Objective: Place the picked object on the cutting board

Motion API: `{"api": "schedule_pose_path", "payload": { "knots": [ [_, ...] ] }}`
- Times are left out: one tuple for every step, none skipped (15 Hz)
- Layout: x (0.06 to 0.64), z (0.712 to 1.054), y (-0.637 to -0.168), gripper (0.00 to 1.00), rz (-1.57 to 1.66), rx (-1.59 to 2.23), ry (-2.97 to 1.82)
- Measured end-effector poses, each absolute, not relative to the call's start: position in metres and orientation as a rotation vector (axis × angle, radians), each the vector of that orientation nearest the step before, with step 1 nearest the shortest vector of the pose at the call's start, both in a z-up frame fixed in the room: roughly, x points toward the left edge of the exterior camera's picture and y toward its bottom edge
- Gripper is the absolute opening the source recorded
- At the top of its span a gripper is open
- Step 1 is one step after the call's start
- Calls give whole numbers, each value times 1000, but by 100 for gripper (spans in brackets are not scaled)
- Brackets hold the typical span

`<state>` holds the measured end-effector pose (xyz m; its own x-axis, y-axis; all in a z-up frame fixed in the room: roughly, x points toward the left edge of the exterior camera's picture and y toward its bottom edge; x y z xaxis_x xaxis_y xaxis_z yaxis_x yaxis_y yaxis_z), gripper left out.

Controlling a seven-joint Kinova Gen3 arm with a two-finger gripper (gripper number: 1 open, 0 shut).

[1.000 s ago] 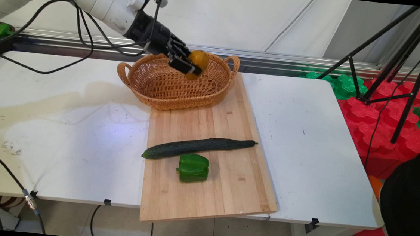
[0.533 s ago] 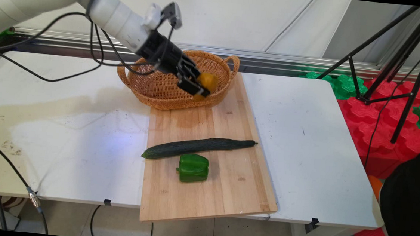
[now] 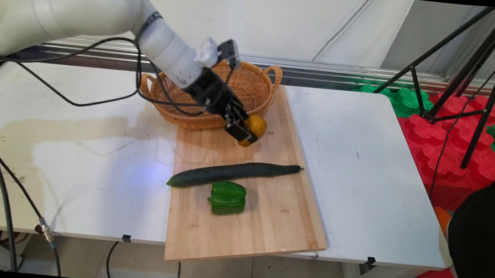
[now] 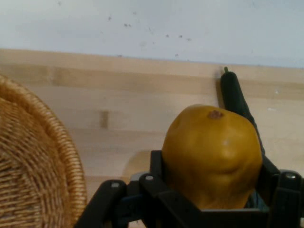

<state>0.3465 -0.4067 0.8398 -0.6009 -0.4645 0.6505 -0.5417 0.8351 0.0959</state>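
Wooden board [image 3: 268, 211], hand [image 3: 248, 132] gripping yellow fruit [image 3: 256, 126], basket [image 3: 197, 108], cucumber [image 3: 231, 173]

Yellow-orange fruit [image 4: 212, 154] (brown speck on top) — tan woven basket [image 3: 215, 94], dark-green cucumber [image 3: 233, 173].

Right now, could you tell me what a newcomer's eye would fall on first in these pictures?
The black two-finger end effector grips a yellow-orange pear-shaped fruit just above the pale wooden cutting board, beside the woven wicker basket. Nearer the camera, a long dark green cucumber lies across the board with a green bell pepper right beside it.
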Motion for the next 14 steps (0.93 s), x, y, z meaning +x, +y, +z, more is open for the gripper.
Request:
{"api": "schedule_pose_path", "payload": {
  "knots": [
    [340,833,-409,0,136,735,-2333],
    [334,828,-410,0,128,739,-2348],
    [331,824,-411,0,125,741,-2356],
    [327,820,-413,0,121,744,-2369],
    [322,815,-414,0,118,746,-2380],
    [319,811,-416,0,116,752,-2388],
    [316,809,-417,0,117,755,-2394],
    [314,806,-418,0,119,758,-2399],
    [313,804,-419,0,119,759,-2403],
    [311,802,-420,0,119,760,-2408],
    [309,800,-420,0,116,760,-2412],
    [307,799,-420,0,113,759,-2415],
    [306,798,-420,100,110,758,-2417],
    [305,797,-419,100,108,757,-2418]
  ]
}}
